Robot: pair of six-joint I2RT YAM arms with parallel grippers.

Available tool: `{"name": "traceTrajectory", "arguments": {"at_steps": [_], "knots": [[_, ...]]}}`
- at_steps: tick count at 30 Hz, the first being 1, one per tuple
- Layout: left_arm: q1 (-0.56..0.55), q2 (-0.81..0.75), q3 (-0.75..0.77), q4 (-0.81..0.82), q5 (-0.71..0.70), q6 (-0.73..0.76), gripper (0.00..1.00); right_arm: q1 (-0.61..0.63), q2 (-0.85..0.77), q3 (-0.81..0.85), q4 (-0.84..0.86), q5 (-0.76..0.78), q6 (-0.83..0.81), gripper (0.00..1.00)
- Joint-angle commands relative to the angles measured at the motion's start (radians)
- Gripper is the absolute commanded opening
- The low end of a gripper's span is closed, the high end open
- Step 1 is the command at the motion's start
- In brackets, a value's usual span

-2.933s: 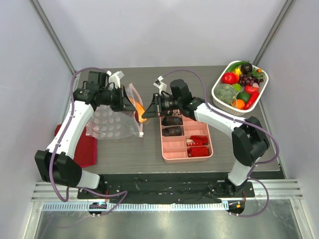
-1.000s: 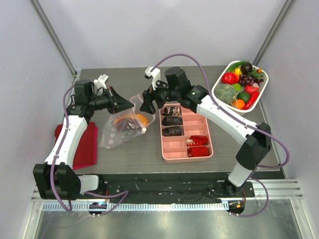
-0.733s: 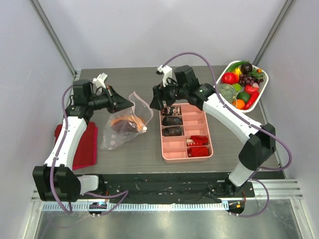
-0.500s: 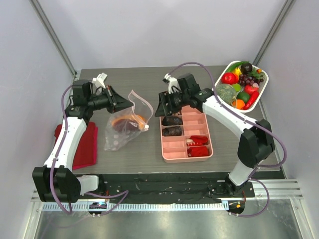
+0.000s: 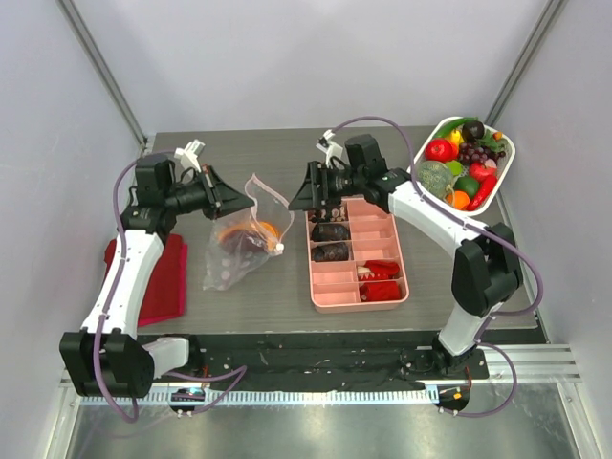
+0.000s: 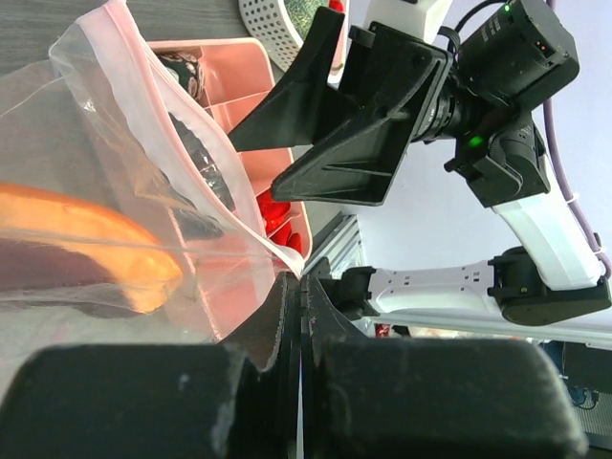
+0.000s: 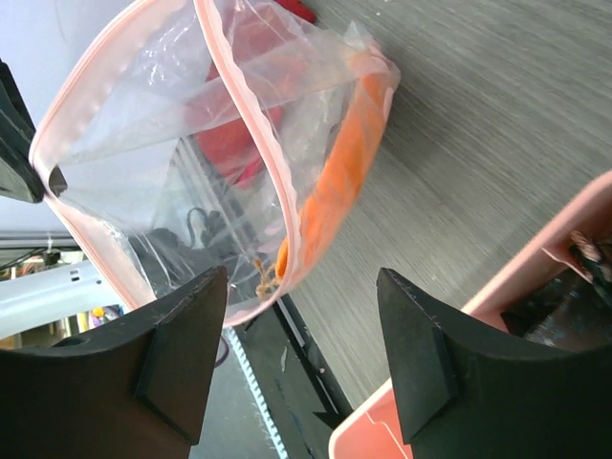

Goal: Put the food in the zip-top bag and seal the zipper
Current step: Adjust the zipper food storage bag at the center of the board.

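1. Left tool [image 6: 299,292] is clenched on the top edge of the zip-top bag [image 5: 234,256], right at the zipper [image 7: 256,134]. It holds that edge up so the mouth gapes toward the right arm.
2. Right tool [image 5: 304,191] is released, jaws wide, nothing between them. It hangs over the far end of the pink tray [image 5: 335,279], near the bag mouth but not touching it.
3. The bag's bottom rests on the table [image 5: 287,287]. An orange piece [image 5: 268,229] and a dark lump [image 5: 237,243] lie inside.
4. The zipper is open and not yet sealed.
5. More food, e.g. the red tomato [image 5: 441,149], sits in the white basket [image 5: 413,182] far right, well apart from the bag. The bag's mouth edge is the likely next grip for the free tool.
6. The pink tray lies between basket and bag, so carries must pass above it.
7. The red cloth [image 5: 164,287] lies under the left arm, out of the way.
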Motion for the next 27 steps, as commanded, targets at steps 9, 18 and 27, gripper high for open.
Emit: {"name": "traceTrajectory", "arguments": {"at_steps": [9,18,27], "knots": [[0.004,-0.044,0.078,-0.217,-0.066,0.238,0.00,0.064,0.084,0.206,0.028,-0.034,0.006,0.01],[0.006,-0.141,0.180,-0.418,-0.369,0.575,0.00,0.130,0.096,0.434,-0.033,-0.075,0.000,0.01],[0.006,-0.227,0.232,-0.472,-0.339,0.587,0.00,0.161,0.205,0.711,-0.197,-0.045,-0.132,0.01]]}}
